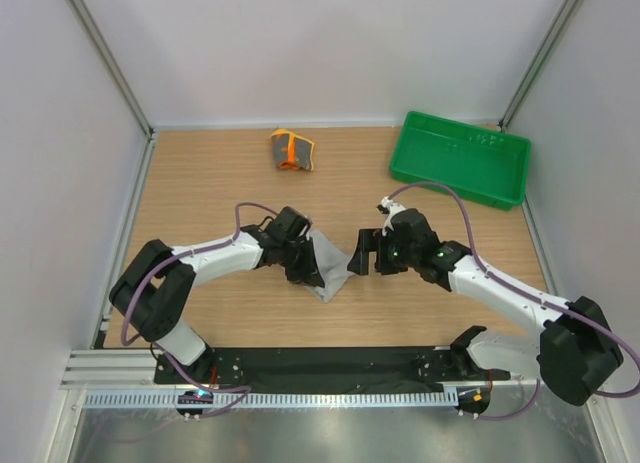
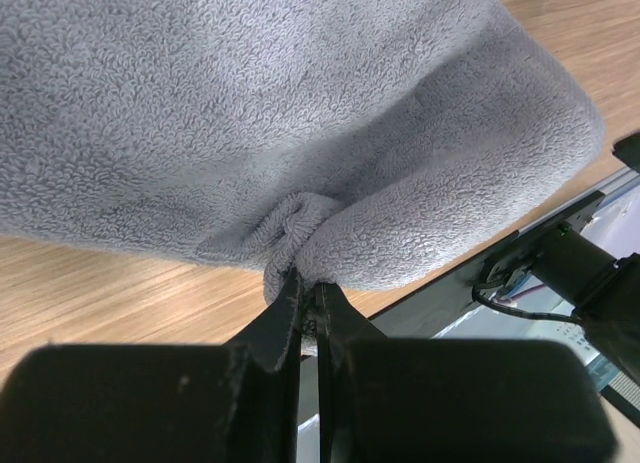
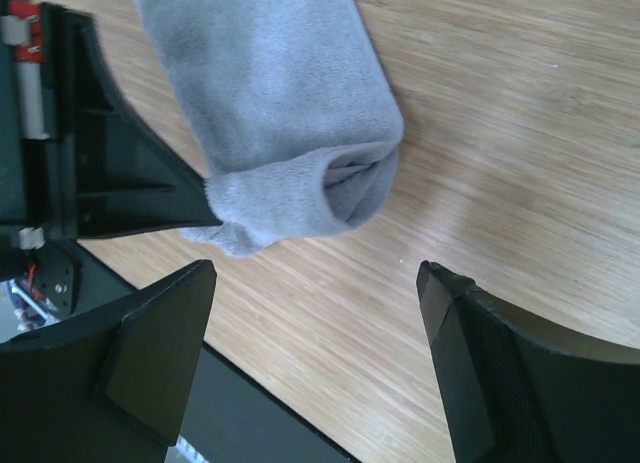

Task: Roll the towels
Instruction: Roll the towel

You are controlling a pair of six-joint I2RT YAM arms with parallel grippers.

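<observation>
The green tray (image 1: 450,186) sits well beyond the right pincer (image 3: 315,273), whose jaws stand released. The unrolled grey towel (image 3: 280,93) lies just ahead of it, a fold clenched in the left pincer (image 2: 308,283); the orange towel (image 1: 292,150) lies well beyond both.

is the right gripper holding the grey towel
No, the right gripper stands open, its fingers clear of the grey towel, which the left gripper pinches.

Robotics laboratory test cell. A light wooden tabletop (image 1: 200,183) is enclosed by plain white wall panels (image 1: 300,53) on aluminium profile posts (image 1: 107,58). Two white-and-black robot arms (image 1: 215,253) are mounted on a black base plate (image 1: 330,365), beside a white slotted cable duct (image 1: 300,398).
</observation>
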